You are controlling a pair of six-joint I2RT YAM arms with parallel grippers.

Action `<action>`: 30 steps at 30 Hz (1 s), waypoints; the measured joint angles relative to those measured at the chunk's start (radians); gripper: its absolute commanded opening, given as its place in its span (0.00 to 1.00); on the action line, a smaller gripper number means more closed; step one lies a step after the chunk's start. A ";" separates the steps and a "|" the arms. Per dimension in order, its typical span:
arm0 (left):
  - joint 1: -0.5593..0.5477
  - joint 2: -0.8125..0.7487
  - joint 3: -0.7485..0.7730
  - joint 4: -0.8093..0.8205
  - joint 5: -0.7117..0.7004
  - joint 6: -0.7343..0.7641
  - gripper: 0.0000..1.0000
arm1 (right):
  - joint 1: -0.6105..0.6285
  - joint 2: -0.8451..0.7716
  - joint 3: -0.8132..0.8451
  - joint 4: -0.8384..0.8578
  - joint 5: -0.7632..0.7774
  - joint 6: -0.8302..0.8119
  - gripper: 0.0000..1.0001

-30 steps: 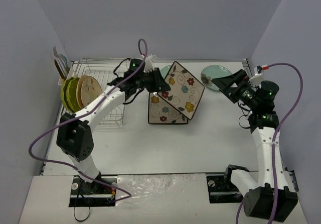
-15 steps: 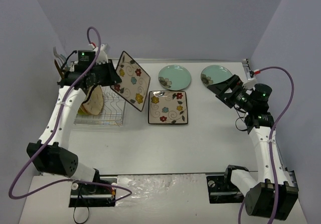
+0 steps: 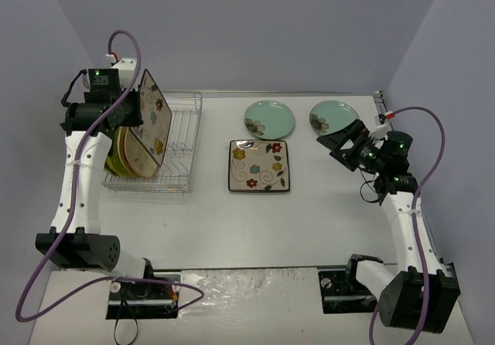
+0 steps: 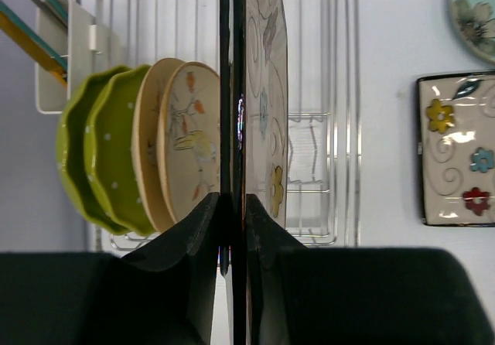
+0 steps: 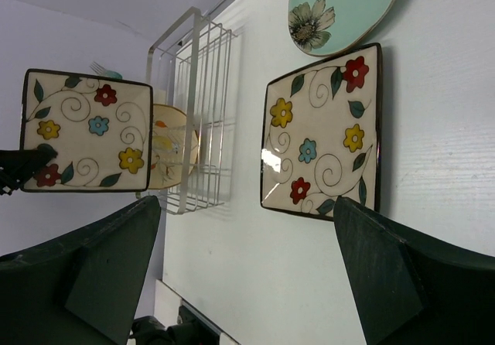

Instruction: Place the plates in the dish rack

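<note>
The left gripper point(image 4: 232, 202) pinches a square plate point(image 4: 263, 90) upright over the dish rack point(image 3: 182, 128), upper left, edge-on for slotting; the right gripper point(image 5: 244, 213) hangs spread wide

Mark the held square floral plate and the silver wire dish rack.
held square floral plate point(image 3: 156, 119): top external view, patterned face.
silver wire dish rack point(image 3: 184, 136): top external view, bare right-hand wires.

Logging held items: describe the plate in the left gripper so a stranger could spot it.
Find the wire dish rack on the left. Above it the left gripper holds one plate on edge. It is square, dark-rimmed, with coloured flowers, unlike the round plates racked beside it.
</note>
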 measured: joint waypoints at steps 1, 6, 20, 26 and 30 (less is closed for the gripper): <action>0.002 0.001 0.000 -0.004 -0.015 0.015 0.00 | 0.000 0.004 0.000 0.000 0.000 -0.003 0.91; 0.015 0.008 0.000 -0.012 -0.074 0.064 0.00 | 0.003 0.015 -0.004 0.000 0.000 -0.011 0.91; 0.022 0.023 -0.210 0.117 -0.131 0.105 0.00 | 0.008 0.042 -0.027 0.001 0.001 -0.032 0.91; 0.022 0.029 -0.274 0.198 -0.114 0.103 0.00 | 0.013 0.050 -0.027 0.001 0.003 -0.035 0.91; 0.028 0.029 -0.351 0.269 -0.100 0.096 0.00 | 0.013 0.051 -0.036 0.004 0.004 -0.042 0.91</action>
